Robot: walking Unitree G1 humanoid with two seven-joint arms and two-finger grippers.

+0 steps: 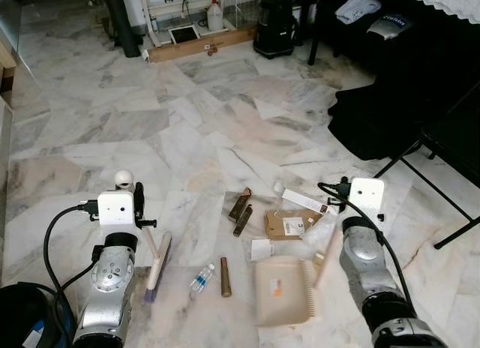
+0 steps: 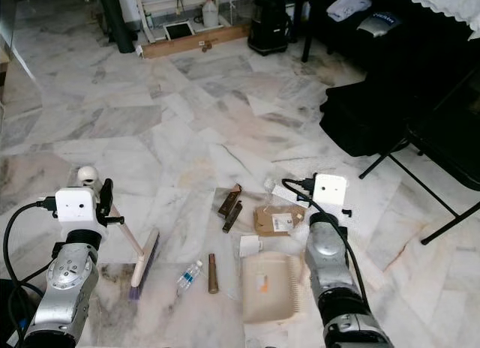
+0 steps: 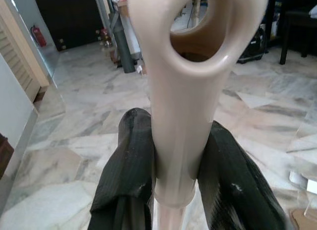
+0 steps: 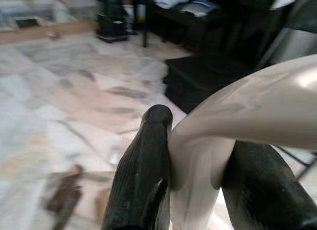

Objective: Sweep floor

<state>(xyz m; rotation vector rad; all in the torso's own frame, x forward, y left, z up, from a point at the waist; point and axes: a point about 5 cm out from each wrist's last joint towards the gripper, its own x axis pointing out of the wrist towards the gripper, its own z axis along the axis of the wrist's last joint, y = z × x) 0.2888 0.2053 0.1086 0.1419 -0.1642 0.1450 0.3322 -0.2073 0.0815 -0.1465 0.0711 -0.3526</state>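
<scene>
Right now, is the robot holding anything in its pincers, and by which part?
Yes. The left pincer grips the brush by its handle; the right pincer grips the dustpan by its handle.

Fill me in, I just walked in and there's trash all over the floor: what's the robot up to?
It is sweeping. The left gripper is shut on the beige handle of a hand brush, whose head rests on the marble floor. The right gripper is shut on the handle of a beige dustpan, which lies flat beside the litter: a small plastic bottle, a cardboard piece and brown wrappers. The dustpan looks nearly empty.
</scene>
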